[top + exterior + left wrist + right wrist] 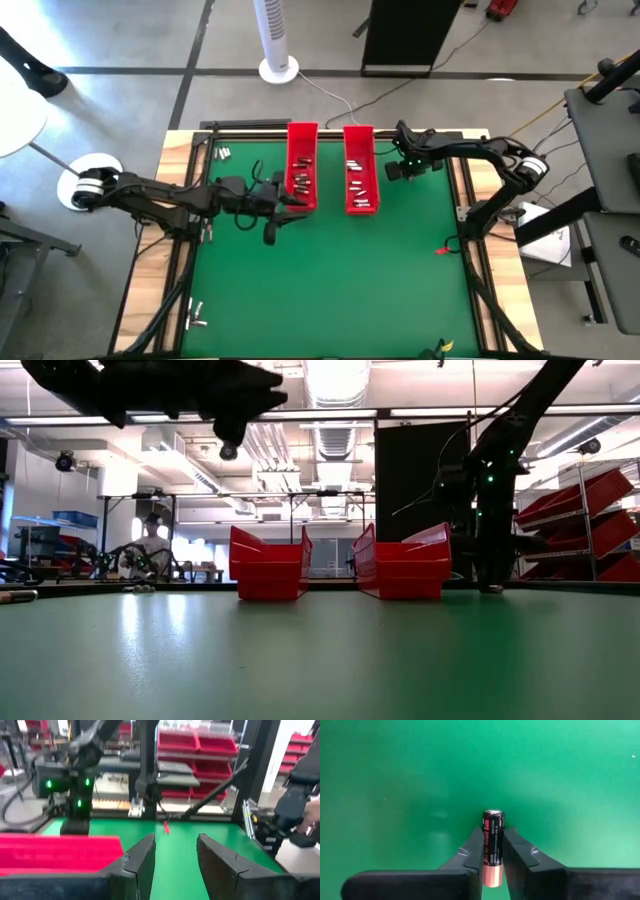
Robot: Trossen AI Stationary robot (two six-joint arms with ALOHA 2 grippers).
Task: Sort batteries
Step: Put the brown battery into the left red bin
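Note:
Two long red trays stand side by side at the table's far middle, the left tray [302, 165] and the right tray [361, 170], each with several batteries inside. My right gripper [493, 851] points down at the green mat just right of the right tray [405, 570], shut on a black battery [493, 840] with a copper end. My left gripper [175, 860] hangs level above the near end of the left tray, open, with nothing between its fingers. Loose batteries lie at the far left [222, 153] and near left [196, 318] of the table. My right gripper pinches the black battery's two long sides [492, 855] between its two fingers, toward the copper end [492, 877]. The fingers come from above and lie across the battery. Its silver end [493, 813] juts out past the fingertips. Whether it still rests on the mat I cannot tell.
A small red thing [441, 250] lies on the mat at the right. Open green mat [330, 290] spreads over the near half. A white fan stand [278, 68] is beyond the far edge. A person [152, 550] sits in the room behind.

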